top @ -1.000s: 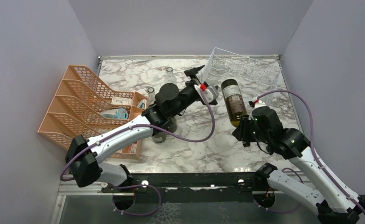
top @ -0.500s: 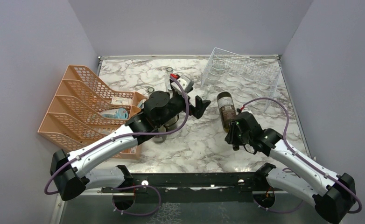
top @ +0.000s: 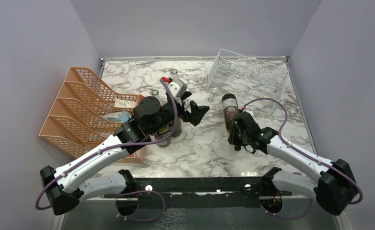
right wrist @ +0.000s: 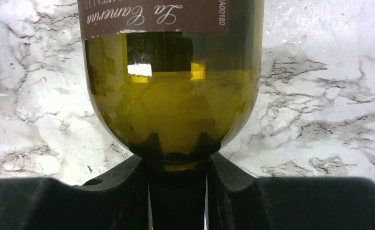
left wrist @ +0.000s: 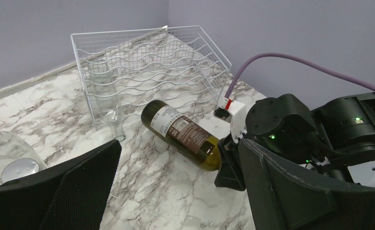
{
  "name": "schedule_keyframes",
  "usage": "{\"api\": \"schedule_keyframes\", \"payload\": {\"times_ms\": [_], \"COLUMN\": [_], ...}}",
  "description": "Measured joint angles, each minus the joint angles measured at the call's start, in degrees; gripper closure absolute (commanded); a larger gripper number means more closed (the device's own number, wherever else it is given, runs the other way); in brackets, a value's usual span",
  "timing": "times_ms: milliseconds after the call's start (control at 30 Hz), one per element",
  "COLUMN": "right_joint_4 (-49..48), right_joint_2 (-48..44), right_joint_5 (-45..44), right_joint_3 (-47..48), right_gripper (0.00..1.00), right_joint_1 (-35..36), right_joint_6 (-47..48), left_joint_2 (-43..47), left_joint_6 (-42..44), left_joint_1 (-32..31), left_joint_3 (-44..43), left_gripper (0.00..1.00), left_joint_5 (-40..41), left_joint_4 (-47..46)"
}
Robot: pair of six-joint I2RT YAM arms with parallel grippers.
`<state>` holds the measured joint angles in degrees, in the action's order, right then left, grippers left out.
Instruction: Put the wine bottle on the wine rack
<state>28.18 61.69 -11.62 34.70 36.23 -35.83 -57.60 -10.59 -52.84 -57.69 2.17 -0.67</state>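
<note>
From the top, my right end effector (top: 237, 133) was clamped on the neck of the wine bottle (top: 229, 109). The bottle was held tilted, neck down, toward the surface's (top: 200, 146) far right corner, just short of the wine rack (top: 252, 74). My left end effector (top: 195, 111) gaped wide, holding nothing. Left wrist: the bottle's base pointed at the rack, not touching. Right wrist: both fingers (right wrist: 113, 191) pinched the neck.

wine bottle (top: 230, 106) just before wine rack (top: 249, 73).
</note>
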Motion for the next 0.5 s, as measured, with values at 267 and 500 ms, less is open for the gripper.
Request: {"api": "schedule_keyframes", "payload": {"times_ms": [267,500], "right_joint_4": [0.0,-1.5], "right_joint_2": [6.6,8.9], "right_joint_5": [-1.5,-2.5], "right_joint_3": [3.7,4.9], "right_gripper": [0.99,0.99], "right_joint_1": [-0.7,-2.1], "right_joint_6": [0.0,0.7], "left_joint_2": [1.8,1.8], "left_joint_6": [3.0,4.1], "left_joint_1": [0.0,0.0], "left_joint_3": [1.0,1.4], "left_gripper": [0.01,0.01], "left_joint_5": [-2.6,-3.5], "left_joint_4": [0.0,-0.4]}}
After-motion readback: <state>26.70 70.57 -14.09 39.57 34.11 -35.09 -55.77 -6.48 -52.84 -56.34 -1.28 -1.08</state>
